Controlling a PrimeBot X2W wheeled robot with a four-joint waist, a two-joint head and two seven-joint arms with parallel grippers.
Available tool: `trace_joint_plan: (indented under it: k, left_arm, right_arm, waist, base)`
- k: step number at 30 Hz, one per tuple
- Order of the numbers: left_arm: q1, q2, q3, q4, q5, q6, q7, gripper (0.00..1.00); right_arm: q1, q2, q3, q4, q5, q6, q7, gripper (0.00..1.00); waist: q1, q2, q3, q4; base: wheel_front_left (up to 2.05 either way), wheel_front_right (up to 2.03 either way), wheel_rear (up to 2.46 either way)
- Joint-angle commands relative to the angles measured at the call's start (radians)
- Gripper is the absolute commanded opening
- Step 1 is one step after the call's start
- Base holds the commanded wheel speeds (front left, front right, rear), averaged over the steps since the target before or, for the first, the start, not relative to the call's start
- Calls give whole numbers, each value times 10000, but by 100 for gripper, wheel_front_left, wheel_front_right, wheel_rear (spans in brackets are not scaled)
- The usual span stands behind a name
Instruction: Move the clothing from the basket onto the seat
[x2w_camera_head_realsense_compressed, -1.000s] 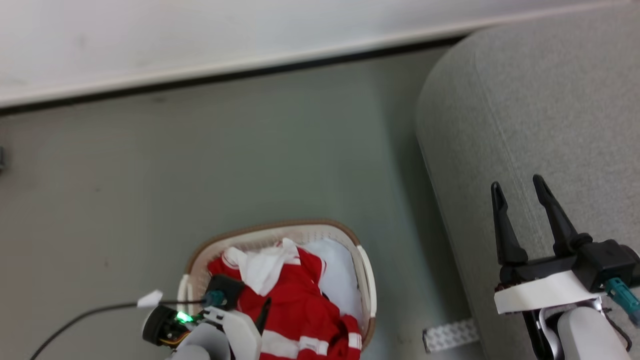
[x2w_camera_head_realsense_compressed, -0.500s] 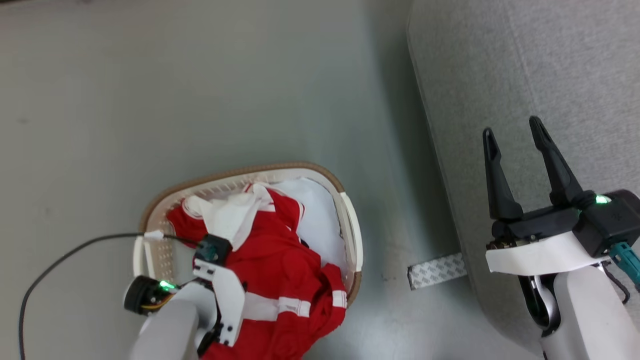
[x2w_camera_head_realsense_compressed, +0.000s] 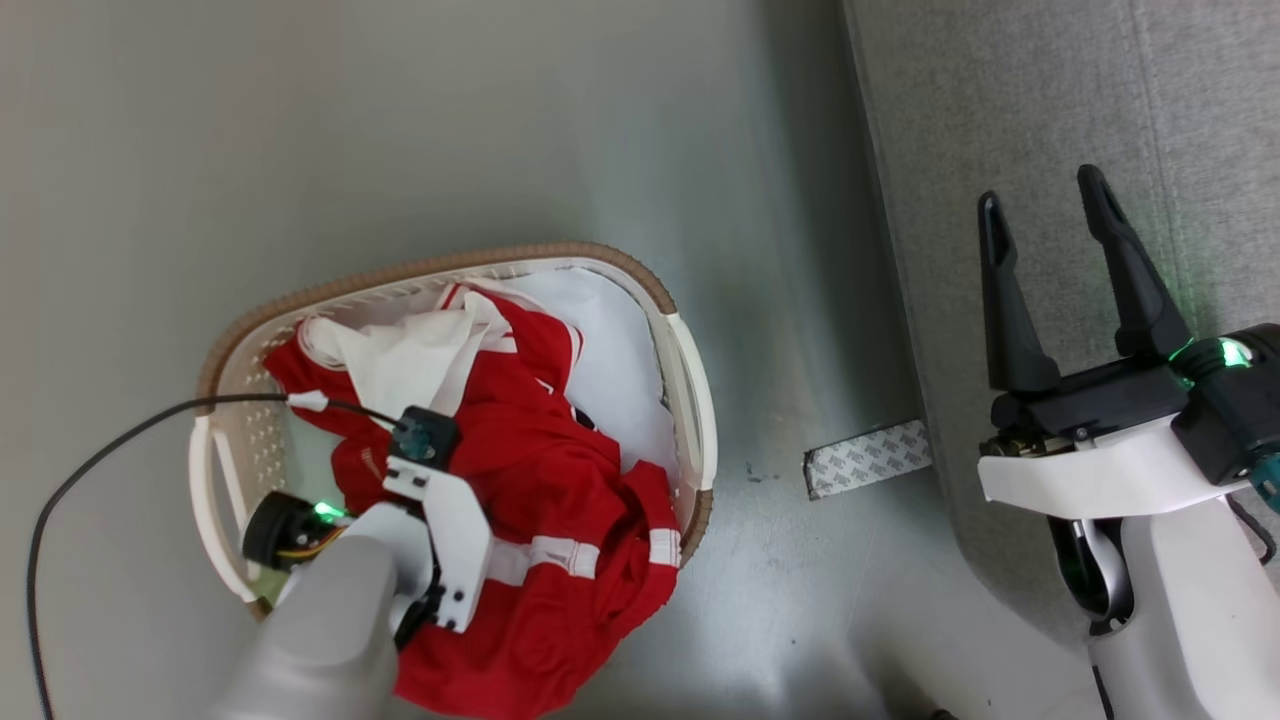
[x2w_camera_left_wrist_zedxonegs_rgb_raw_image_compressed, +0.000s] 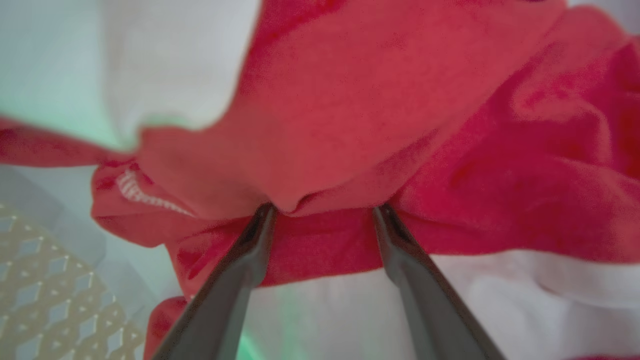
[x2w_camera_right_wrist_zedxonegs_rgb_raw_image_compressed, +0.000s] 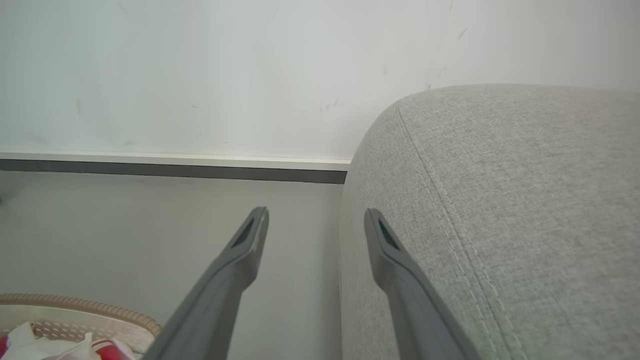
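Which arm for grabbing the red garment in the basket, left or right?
Left. The left pincer is open with its tips against the clothing inside the basket; the right pincer hangs open by the seat, apart from the basket.

Head cam pitched down, so more of the basket (x2w_camera_head_realsense_compressed: 692, 400) is in frame. Left arm (x2w_camera_head_realsense_compressed: 330, 620) went down to the clothing in the basket. Left pincer (x2w_camera_left_wrist_zedxonegs_rgb_raw_image_compressed: 320, 212) tips, spread apart, now sit down in a red fold.
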Motion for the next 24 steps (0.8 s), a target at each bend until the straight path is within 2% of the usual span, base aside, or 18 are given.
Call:
trace_joint_plan:
  k: [1,6,12,24]
  left_arm:
    - [-166,-35,-65,110,-41,-22,-168,0]
    - [-209,-286,-5,292,-524,-51,-820,0]
    - [231,-543,90,111,-1567,-82,-1841,0]
    - [1846,-580,-1195,-1668,-3923,-81,-2620,0]
  right_arm:
    - [-174,-1,-81,-17,-83,-21,4,100]
    - [-35,-3,-288,159,-213,-21,4,100]
    - [320,-6,-372,434,-314,-21,4,100]
    - [1611,-99,-621,1088,-435,-21,4,100]
  waist:
    - [-1,0,103,12]
    - [-1,0,-264,268]
    - [-1,0,-1553,718]
    - [-1,0,-4496,1596]
  base:
    - [0,0,0]
    - [0,0,0]
    - [0,0,0]
    - [0,0,0]
